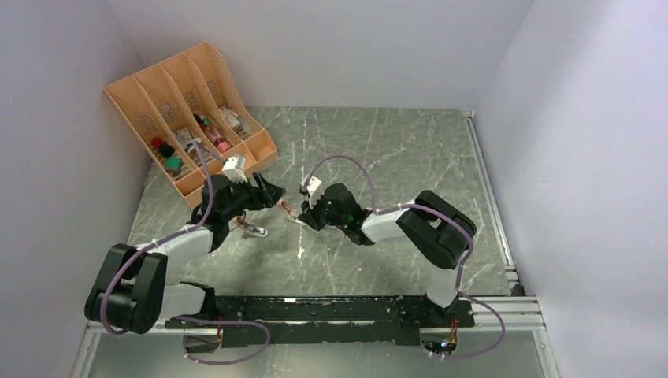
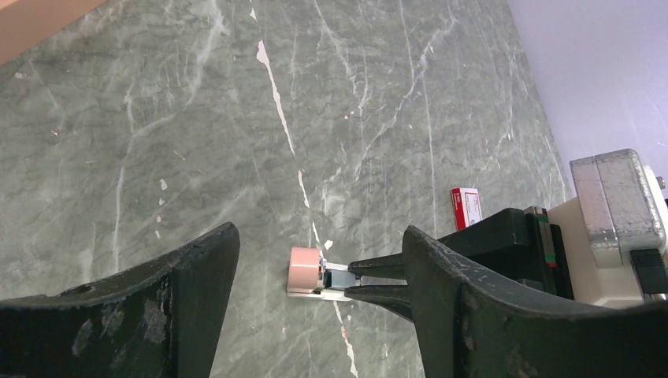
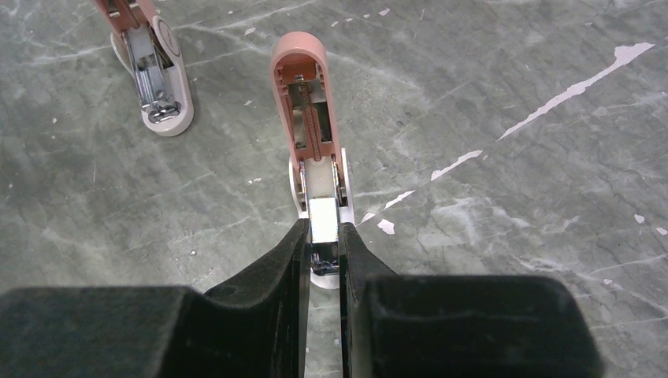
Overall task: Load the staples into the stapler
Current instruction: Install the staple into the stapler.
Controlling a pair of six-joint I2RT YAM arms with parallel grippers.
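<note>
Well, closest to the near edge of the bench [image 1: 410, 157], left of centre, a spare stapler [image 1: 252, 230] lies open and untouched. A little farther in, about midway between the near and far edges, the right gripper [image 3: 323, 230] is clenched on what I take to be the staples [image 3: 323, 214], a short silvery strip, though it could be part of the channel. It sits in line with the open stapler [image 3: 307, 102], right at the mouth of its channel. The left gripper [image 2: 319, 236] hangs released just left of that stapler, touching nothing. That is my worry: nothing pins the little stapler down, so a push from the staples could skid or tip it. The right fingers look about as wide as the channel, so they may foul its walls, and staples let go crooked would likely jam or snap there. The stapler's long axis runs roughly left to right across the bench, in line with the right fingers. Its pink lid is swung open, spring side showing, with the rounded tip toward the left edge. The staples lie along the same line. Beyond the right gripper the box [image 2: 466, 206] lies flat and apart from it; from overhead I cannot find it. A rack [image 1: 189, 118] fills the far left corner.
</note>
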